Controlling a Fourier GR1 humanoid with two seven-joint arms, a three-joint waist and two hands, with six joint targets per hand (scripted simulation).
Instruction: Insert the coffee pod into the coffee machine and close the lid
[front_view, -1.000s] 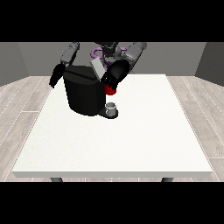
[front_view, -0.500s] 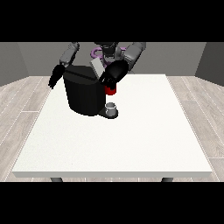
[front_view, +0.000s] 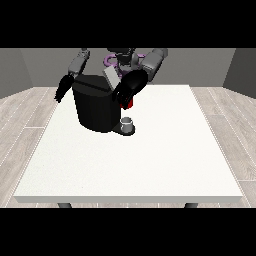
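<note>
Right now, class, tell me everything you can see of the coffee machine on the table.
The coffee machine is a matt black, rounded block standing upright on the far left part of the white table. Its grey lid is tilted open at the top. A low base juts forward carrying a small grey cup. The hand at the view's right is against its upper right side.

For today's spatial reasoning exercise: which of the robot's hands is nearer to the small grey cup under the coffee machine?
The left hand, at the view's right: it hangs just above the cup beside the coffee machine. The right hand, at the view's left, is on the machine's far side.
</note>
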